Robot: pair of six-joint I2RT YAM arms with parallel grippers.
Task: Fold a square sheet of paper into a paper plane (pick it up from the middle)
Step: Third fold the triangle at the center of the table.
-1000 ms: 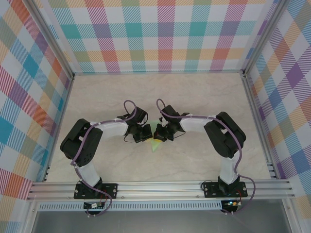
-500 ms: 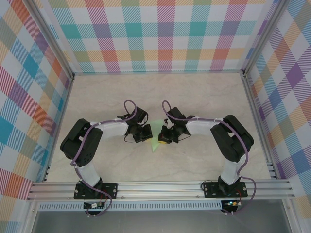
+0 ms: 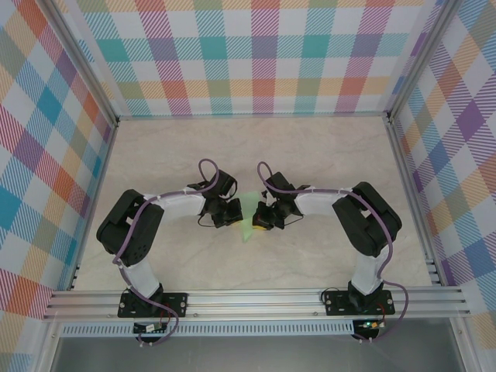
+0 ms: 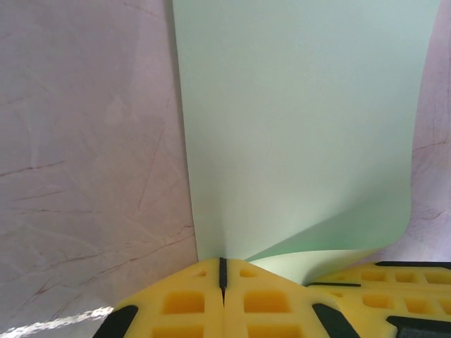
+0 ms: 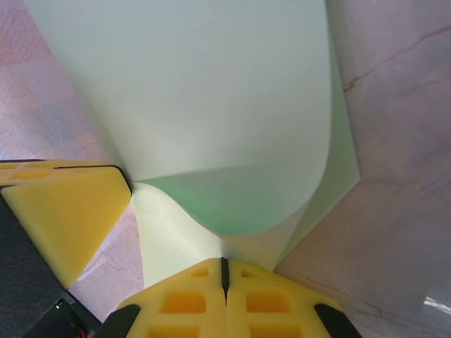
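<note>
The square sheet of paper [image 3: 248,226] is pale mint green and lies between the two grippers at the table's middle. My left gripper [image 3: 237,213] is shut on one edge of it; in the left wrist view the sheet [image 4: 296,127] rises out of the closed yellow tips [image 4: 223,262] and curls at the lower right. My right gripper [image 3: 259,217] is shut on the opposite part; in its wrist view the sheet [image 5: 211,91] bends over in a loop above the closed tips [image 5: 225,262]. The paper plane is out of view.
The marble-patterned table [image 3: 310,155] is walled by plaid panels, with aluminium rails [image 3: 248,298] along the near edge. Each wrist view catches the other gripper's yellow finger close by, the right one's [image 4: 394,282] and the left one's [image 5: 63,211].
The right gripper has shifted a little to the right, away from the left one, and more of the green sheet shows between them. The left arm has stayed put.
</note>
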